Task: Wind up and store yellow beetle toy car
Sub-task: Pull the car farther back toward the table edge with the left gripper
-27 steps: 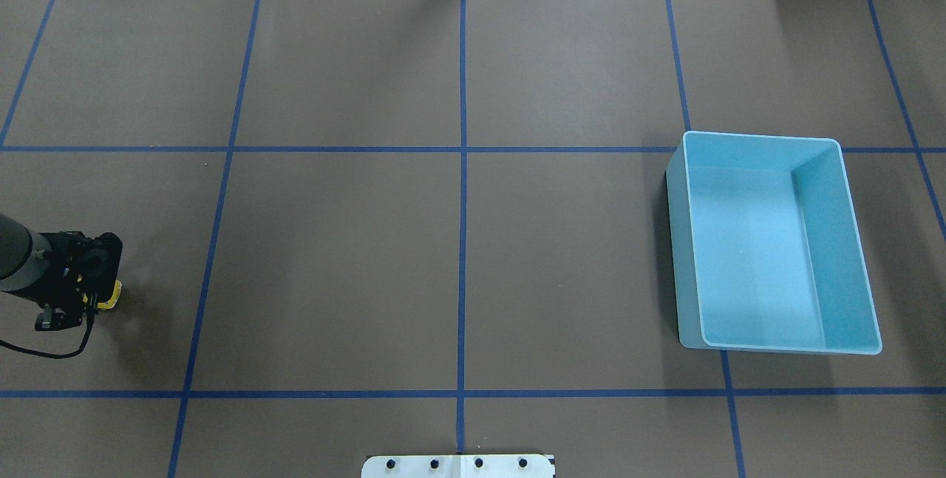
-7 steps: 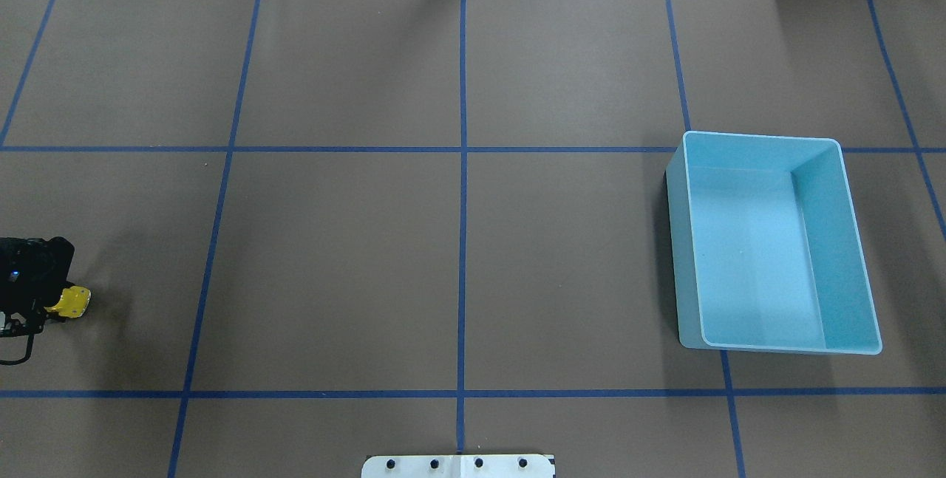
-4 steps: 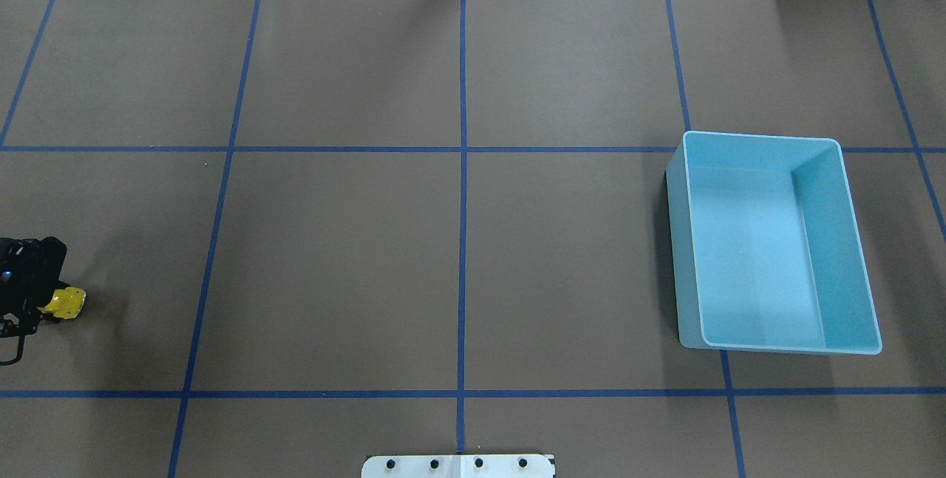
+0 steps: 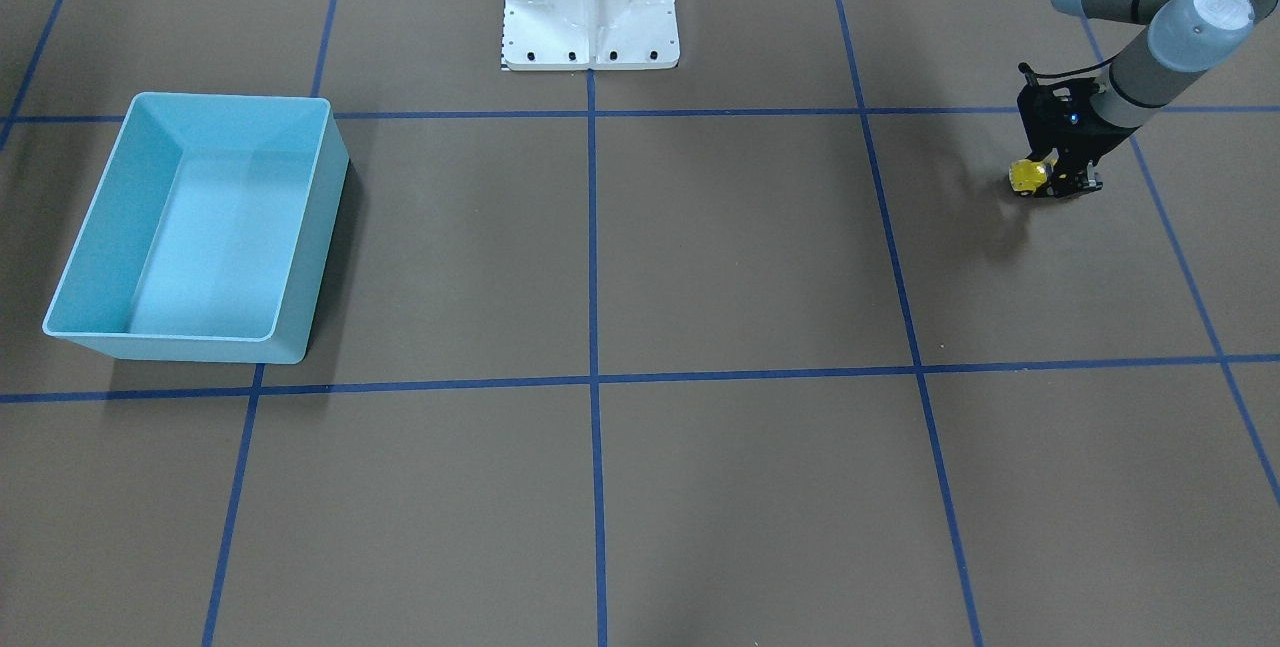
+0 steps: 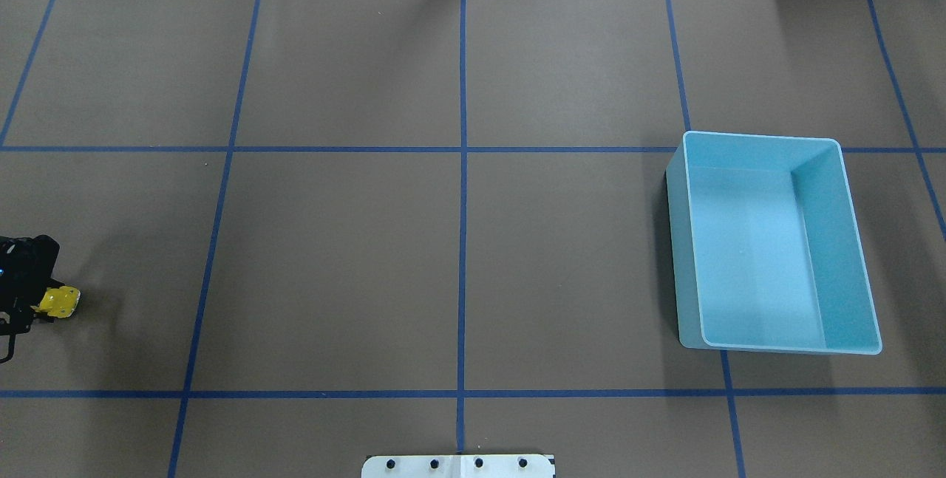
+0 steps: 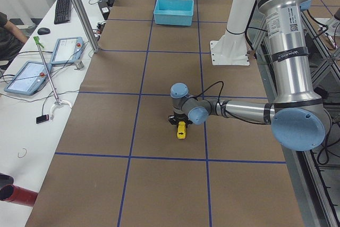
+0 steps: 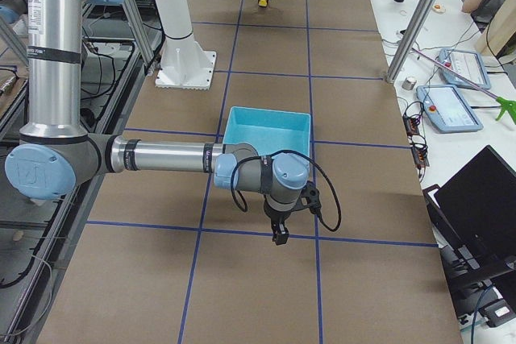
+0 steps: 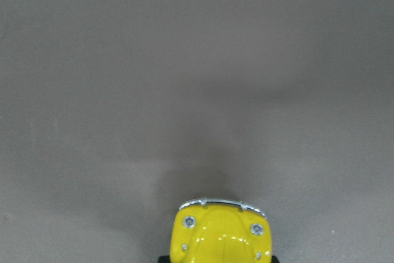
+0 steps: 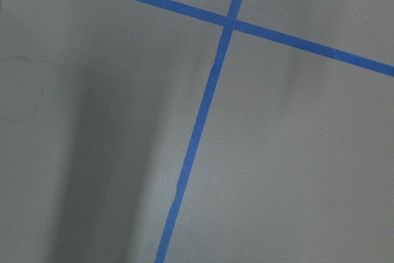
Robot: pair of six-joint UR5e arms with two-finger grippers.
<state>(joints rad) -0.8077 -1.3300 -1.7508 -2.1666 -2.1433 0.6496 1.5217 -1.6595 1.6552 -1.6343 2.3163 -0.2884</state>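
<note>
Sitting well apart on the robot's right, the light blue bin lies along the long axis of the yellow beetle toy car, clamped on the table by the left gripper. The right gripper is nearer the bin, its opening impossible to tell.

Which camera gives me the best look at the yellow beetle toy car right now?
Left wrist-mounted: the yellow beetle toy car sits close at the bottom edge, nose and bumper sharp. The exterior views show only a tiny yellow speck at the left gripper; the right wrist view shows none of it.
</note>
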